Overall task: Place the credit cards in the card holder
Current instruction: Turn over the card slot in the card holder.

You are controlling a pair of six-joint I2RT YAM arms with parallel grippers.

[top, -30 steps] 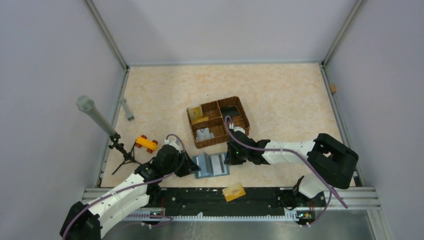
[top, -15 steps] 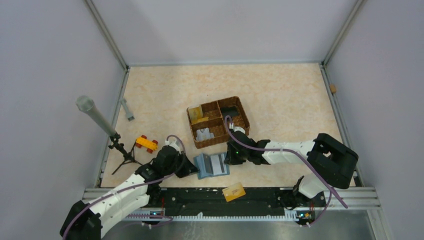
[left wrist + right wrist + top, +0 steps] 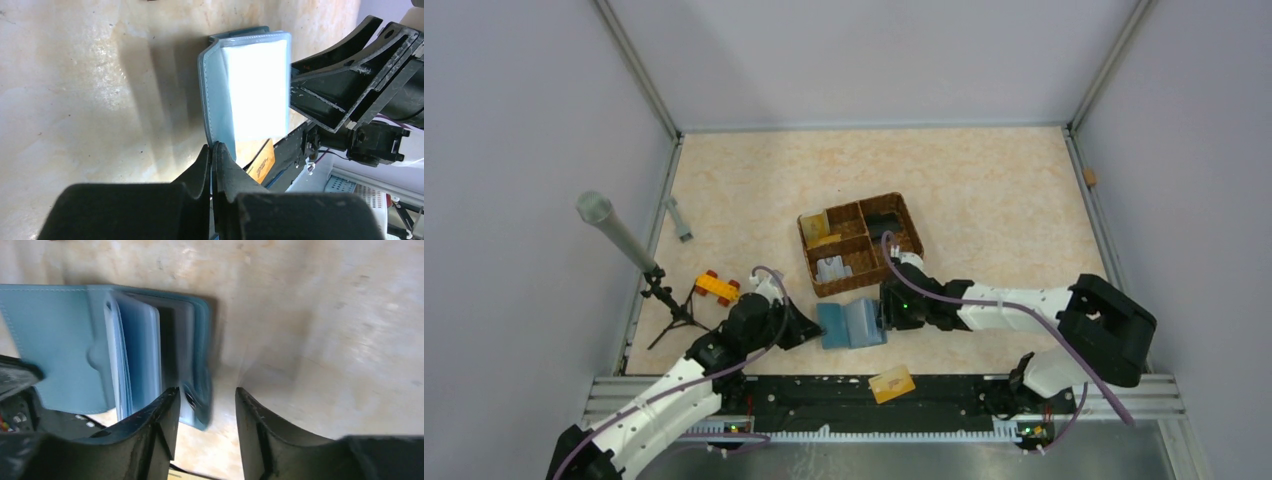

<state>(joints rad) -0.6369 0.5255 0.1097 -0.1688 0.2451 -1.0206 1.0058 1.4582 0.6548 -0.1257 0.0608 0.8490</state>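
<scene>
While I stand by the bench [image 3: 984, 190] and look down, I see the card holder [image 3: 851, 324] lying near the front edge, just in front of the brown wicker basket [image 3: 906, 238] and between the two arms. It is partly unfolded, with one teal cover raised and the lighter blue inner side showing. From the right wrist view its inner sleeves are fanned out a little. The left pincer [image 3: 212, 150] is pressed together on the thin edge of the holder's left cover and pinches it between the fingertips. The right pincer [image 3: 205, 392] is at the other side of the holder with its fingers spread. The corner of the right cover, with the small stud, lies just beside one finger, but this part is blurred and I cannot tell whether the finger touches it. One orange credit card [image 3: 891, 383] lies on the black rail at the front, apart from the holder and nearer to me. A gold card [image 3: 819, 228] stands in the left rear compartment of the basket, and white-grey cards [image 3: 832, 268] are in the left front compartment. A yellow-and-red toy block [image 3: 715, 287] sits on the bench to the left, beside a small black tripod [image 3: 669, 308] that carries a grey cylinder.
</scene>
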